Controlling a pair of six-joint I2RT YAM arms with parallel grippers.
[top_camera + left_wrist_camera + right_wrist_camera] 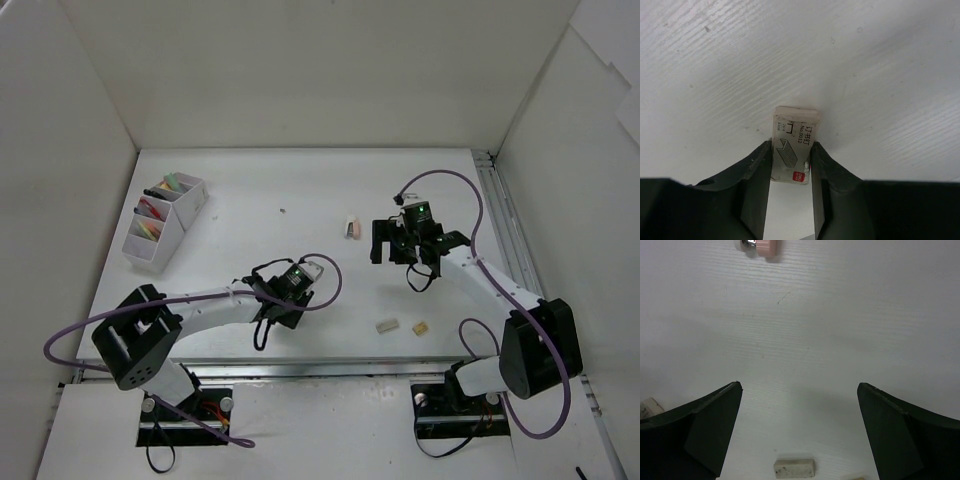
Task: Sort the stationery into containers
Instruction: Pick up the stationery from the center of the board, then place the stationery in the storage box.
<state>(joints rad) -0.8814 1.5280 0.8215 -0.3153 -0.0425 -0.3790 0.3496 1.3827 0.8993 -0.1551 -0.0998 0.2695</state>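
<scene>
My left gripper (pixel 791 152) is shut on a small whitish staples box (pixel 795 125) with printed staples and a red logo, held low over the table; from above the gripper (pixel 303 277) is at centre. My right gripper (pixel 799 386) is open and empty above bare table, to the right in the top view (pixel 397 252). A whitish eraser (pixel 794 468) lies just in front of it and also shows in the top view (pixel 388 326). A tan eraser (pixel 421 327) lies beside it. The white organiser (pixel 150 250) at far left holds several highlighters (pixel 170 185).
A small pink item (pixel 351 228) lies on the table left of my right gripper, and also shows at the top of the right wrist view (pixel 765 245). White walls enclose the table on three sides. A metal rail (pixel 505 225) runs along the right edge.
</scene>
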